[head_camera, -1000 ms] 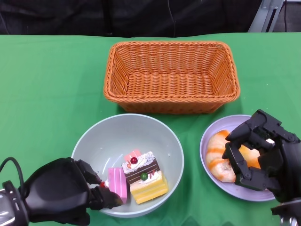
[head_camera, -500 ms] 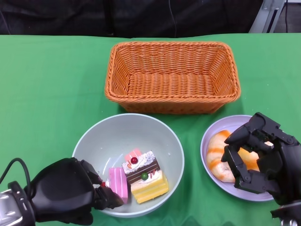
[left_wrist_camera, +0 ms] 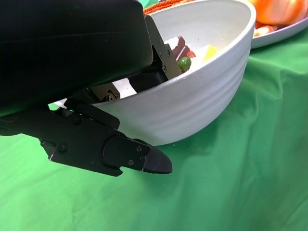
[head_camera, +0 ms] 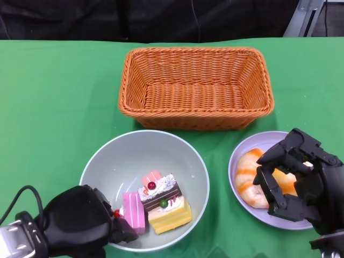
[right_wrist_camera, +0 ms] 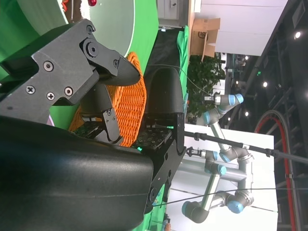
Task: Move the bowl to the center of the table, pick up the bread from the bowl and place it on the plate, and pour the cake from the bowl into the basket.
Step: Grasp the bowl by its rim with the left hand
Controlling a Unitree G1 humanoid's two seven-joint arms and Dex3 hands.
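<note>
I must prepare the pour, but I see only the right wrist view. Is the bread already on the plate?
Observer: Yes. The bread lies on the plate, partly hidden by the right hand.
Operator: Does the left hand hold the bowl?
Observer: Not yet. The left hand is open at the bowl's near rim, with fingers on both sides of the wall.
Operator: Where is the cake?
Observer: The cake sits in the bowl. The basket holds nothing.
</note>
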